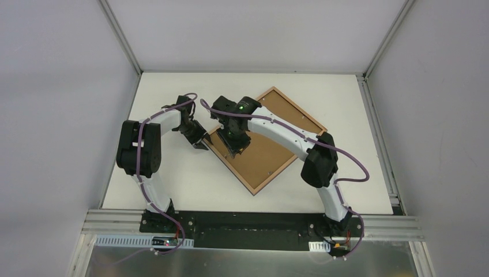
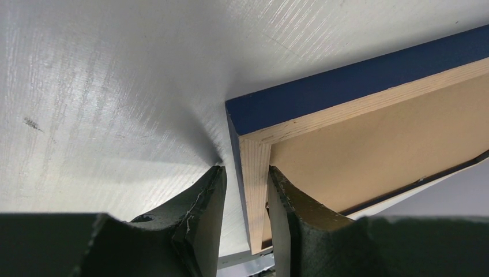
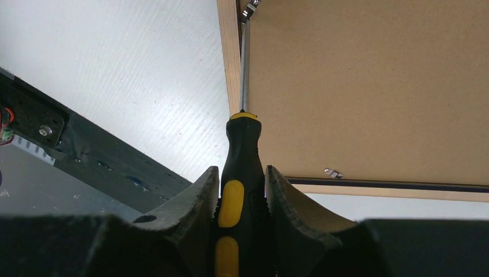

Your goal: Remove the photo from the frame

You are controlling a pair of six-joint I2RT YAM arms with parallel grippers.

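1. The tabletop (image 1: pixel 173 173) is white with a fine streaked grain, and pale panels stand along its left, far and right sides
2. The frame (image 2: pixel 346 86) lies on it back-up, turned diagonally, right of centre
3. A brown backing board (image 1: pixel 271 153) fills the frame's upward face

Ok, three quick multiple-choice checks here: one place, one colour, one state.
1. The screwdriver tip is: A at a metal clip by the frame inner edge; B outside the frame; C at the frame's middle.
2. The frame's outer side is: A red; B dark blue; C green.
3. The right gripper is: A open, empty; B shut on the frame; C shut on the screwdriver.
A: the shaft reaches the clip in the right wrist view. B: the left wrist view shows the blue side. C: its jaws clamp the black-and-yellow handle.
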